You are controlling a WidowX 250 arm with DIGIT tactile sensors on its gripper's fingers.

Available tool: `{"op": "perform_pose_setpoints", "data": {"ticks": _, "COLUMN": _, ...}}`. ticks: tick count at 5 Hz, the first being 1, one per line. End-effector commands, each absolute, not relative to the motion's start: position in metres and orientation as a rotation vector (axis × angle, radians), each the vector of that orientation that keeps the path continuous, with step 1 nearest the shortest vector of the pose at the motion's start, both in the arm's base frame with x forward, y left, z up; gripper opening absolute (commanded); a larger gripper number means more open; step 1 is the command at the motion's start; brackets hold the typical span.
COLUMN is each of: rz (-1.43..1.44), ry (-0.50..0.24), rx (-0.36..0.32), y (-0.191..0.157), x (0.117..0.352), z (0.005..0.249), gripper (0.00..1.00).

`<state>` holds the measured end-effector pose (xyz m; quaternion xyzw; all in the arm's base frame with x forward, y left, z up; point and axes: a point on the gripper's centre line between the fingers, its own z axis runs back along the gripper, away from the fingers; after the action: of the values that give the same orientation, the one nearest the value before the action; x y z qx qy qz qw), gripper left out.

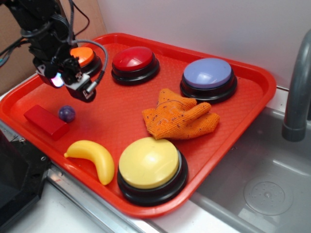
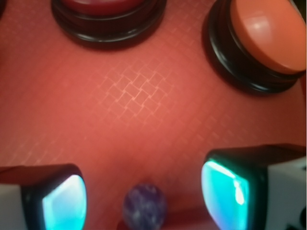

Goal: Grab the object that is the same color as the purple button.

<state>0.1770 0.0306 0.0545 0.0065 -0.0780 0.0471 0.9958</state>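
Note:
The small glossy dark-purple ball [image 1: 67, 114] lies on the red tray [image 1: 252, 80] at the left, just right of the red block [image 1: 46, 122]. The purple button [image 1: 208, 79], lavender-topped on a black base, stands at the tray's back right. My gripper [image 1: 73, 83] hovers above the tray behind the ball, in front of the orange button [image 1: 83, 58]. In the wrist view my gripper [image 2: 144, 201] is open, and the ball [image 2: 144, 206] shows between the two fingers at the bottom edge, below them and untouched.
A red button [image 1: 135, 63] stands at the back middle, a yellow button [image 1: 150, 167] at the front, an orange glove [image 1: 180, 116] in the middle and a yellow banana [image 1: 95, 158] at the front left. A grey sink and faucet [image 1: 296, 92] are to the right.

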Motion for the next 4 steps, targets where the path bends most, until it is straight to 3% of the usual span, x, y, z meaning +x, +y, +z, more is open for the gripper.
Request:
{"op": "perform_pose_setpoints", "data": {"ticks": 1, "rz": 0.053, "ry": -0.137, "rx": -0.003, "y": 0.0360, "x": 0.1667, "z": 0.0348, "gripper": 1.00}}
{"op": "perform_pose_setpoints", "data": {"ticks": 2, "rz": 0.058, "ry": -0.126, "rx": 0.021, "y": 0.0376, "x": 0.1616, "z": 0.0268, "gripper": 1.00}}
{"op": "perform_pose_setpoints", "data": {"ticks": 3, "rz": 0.045, "ry": -0.112, "rx": -0.028, "y": 0.0348, "x": 0.1606, "z": 0.0251, "gripper": 1.00}}
{"op": "perform_pose_setpoints", "data": {"ticks": 4, "rz": 0.032, "ry": -0.117, "rx": -0.058, "y": 0.0365, "x": 0.1598, "z": 0.0252, "gripper": 0.00}}
